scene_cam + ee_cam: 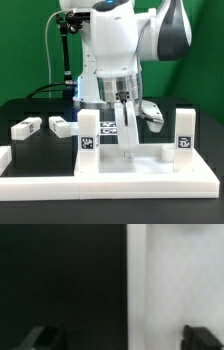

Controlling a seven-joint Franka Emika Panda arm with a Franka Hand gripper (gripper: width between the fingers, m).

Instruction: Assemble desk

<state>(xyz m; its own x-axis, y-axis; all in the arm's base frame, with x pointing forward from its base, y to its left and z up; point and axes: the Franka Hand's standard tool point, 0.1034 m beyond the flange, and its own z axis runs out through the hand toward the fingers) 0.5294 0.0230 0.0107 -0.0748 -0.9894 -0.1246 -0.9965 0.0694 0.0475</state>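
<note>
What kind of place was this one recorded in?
Probably a robotics lab bench: a robot arm over a black table, white desk legs with square tags, and a plain green backdrop.

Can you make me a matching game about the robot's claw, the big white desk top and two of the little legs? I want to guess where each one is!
Things:
1. gripper
2. desk top
3. first leg
4. second leg

Places:
A. lying on the black table
B. standing upright on the desk top, on the exterior view's right
C. lying flat at the front
D. astride the desk top's back edge, fingers wide apart

Pairs: 1-D, 2-C, 3-A, 4-B
</note>
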